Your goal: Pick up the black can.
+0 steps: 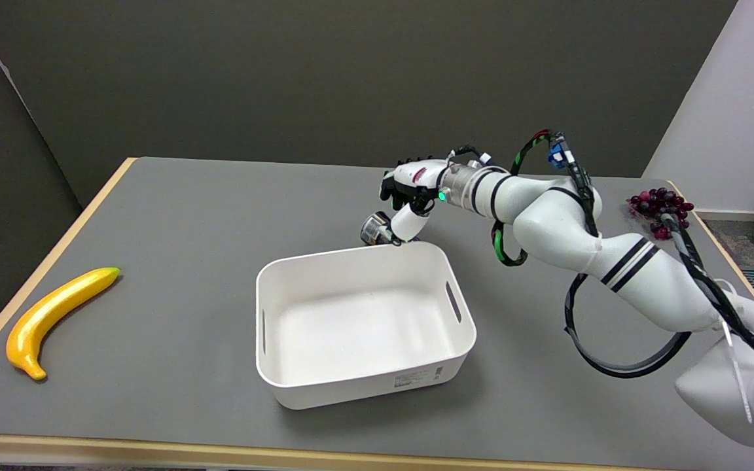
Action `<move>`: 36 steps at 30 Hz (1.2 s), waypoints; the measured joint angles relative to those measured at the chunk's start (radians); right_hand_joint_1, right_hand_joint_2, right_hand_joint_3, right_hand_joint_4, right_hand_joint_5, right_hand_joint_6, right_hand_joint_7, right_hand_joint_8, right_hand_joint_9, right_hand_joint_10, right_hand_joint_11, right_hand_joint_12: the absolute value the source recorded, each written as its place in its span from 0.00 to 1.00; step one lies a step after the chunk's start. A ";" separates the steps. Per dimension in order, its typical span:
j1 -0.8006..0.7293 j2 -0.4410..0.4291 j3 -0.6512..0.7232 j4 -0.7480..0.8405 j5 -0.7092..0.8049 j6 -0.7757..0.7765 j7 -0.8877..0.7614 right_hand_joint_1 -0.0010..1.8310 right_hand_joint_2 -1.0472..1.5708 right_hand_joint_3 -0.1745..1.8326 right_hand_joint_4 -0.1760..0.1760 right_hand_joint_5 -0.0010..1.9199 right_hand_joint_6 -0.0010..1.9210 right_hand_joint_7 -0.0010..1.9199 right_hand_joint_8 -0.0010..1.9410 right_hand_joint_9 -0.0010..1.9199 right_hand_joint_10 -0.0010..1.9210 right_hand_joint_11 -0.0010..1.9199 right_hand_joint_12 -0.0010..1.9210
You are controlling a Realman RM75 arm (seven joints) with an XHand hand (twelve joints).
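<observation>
Here we start at the left edge of the grey table (187,216), where a yellow banana (56,317) lies on its side, its greenish tip pointing up and to the right, well apart from everything else.

Moving toward the middle, we see a white plastic bin (446,340) with slot handles in its side walls and a small label on its near wall. It stands open, and we can see its bare white floor.

Just behind the bin's far rim we find the black can (373,229). It is tilted, its silvery end facing left and toward us, and only part of it shows. The right hand (410,196) is wrapped over it from the right: a white finger runs down across the can's side and the dark fingers curl above, so we read the hand as gripping the can. Whether the can rests on the table or is lifted just clear of it, we cannot tell, since the bin's rim hides its lower edge.

Further right, the white arm (560,222) stretches back toward the lower right corner, with black cables looped along it. Beyond it, near the table's far right edge, lies a bunch of dark red grapes (660,204).
</observation>
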 measured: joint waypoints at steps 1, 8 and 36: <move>0.005 -0.001 -0.003 -0.004 0.000 0.001 0.002 0.39 0.64 0.52 0.19 0.16 0.29 0.28 0.37 0.22 0.59 0.24 0.88; 0.046 -0.012 -0.026 -0.058 -0.003 0.027 0.014 0.39 0.64 0.52 0.21 0.16 0.29 0.28 0.37 0.22 0.59 0.24 0.88; 0.098 -0.066 -0.087 -0.265 -0.003 0.116 0.061 0.39 0.64 0.52 0.22 0.16 0.29 0.28 0.36 0.22 0.58 0.25 0.88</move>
